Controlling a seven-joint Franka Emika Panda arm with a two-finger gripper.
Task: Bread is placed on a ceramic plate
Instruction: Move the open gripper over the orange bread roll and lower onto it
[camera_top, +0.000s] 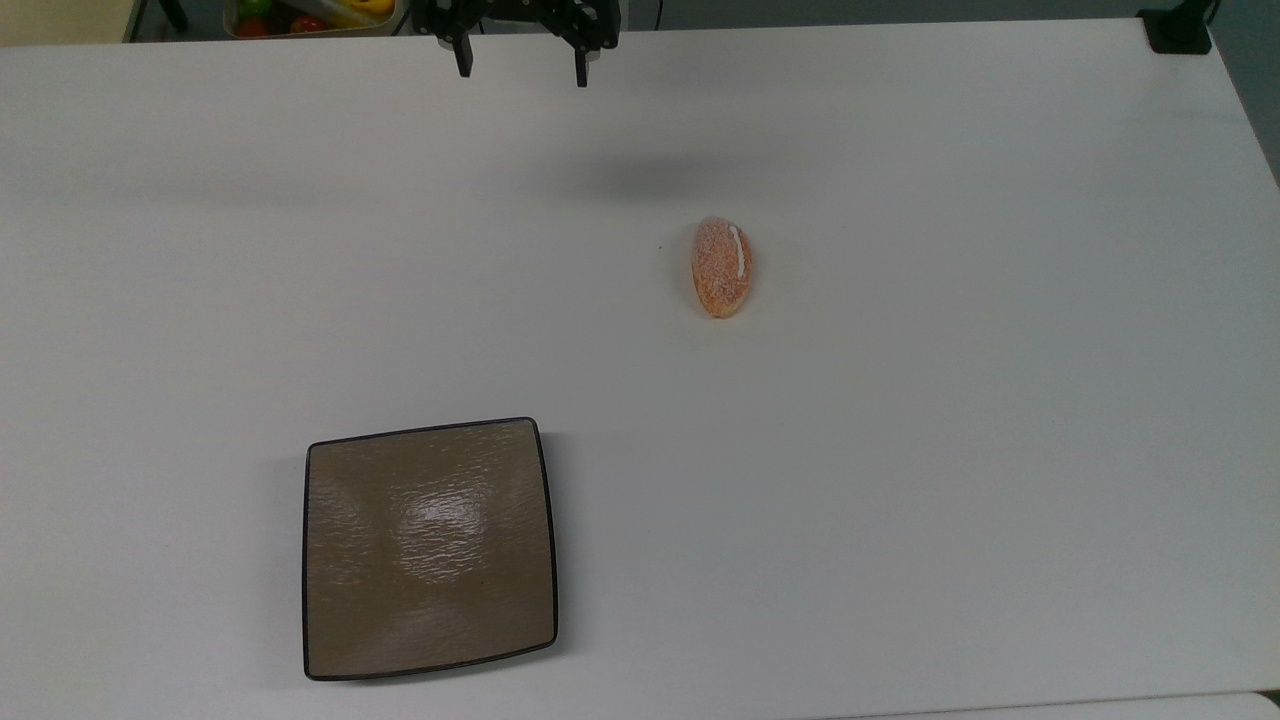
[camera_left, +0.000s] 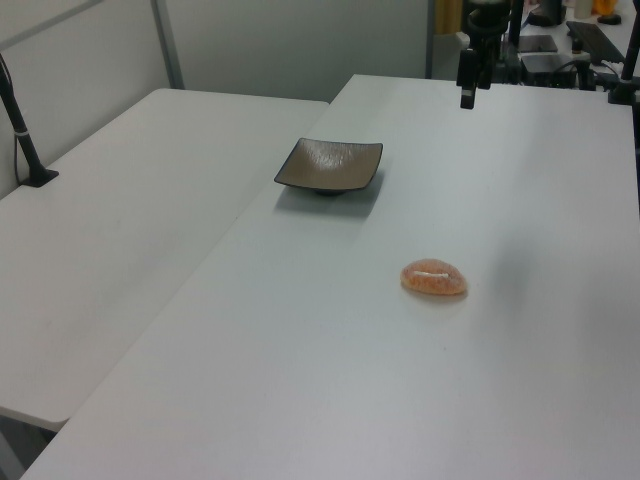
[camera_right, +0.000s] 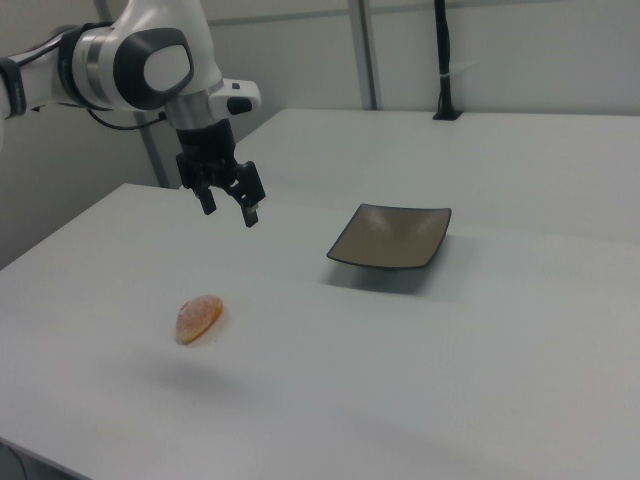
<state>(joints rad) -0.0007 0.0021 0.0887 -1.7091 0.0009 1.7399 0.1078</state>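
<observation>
One bread (camera_top: 722, 266) – on table (camera_top: 900, 450) | one ceramic plate (camera_top: 430, 548) – bare | hand (camera_top: 521, 70) – fingers apart, aloft

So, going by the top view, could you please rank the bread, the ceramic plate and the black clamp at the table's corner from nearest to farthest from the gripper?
Measured from the gripper at the top view's upper edge:
1. The bread, below and to the top view's right.
2. The ceramic plate, low on the top view's left.
3. The black clamp, at the top view's far upper right corner.
</observation>
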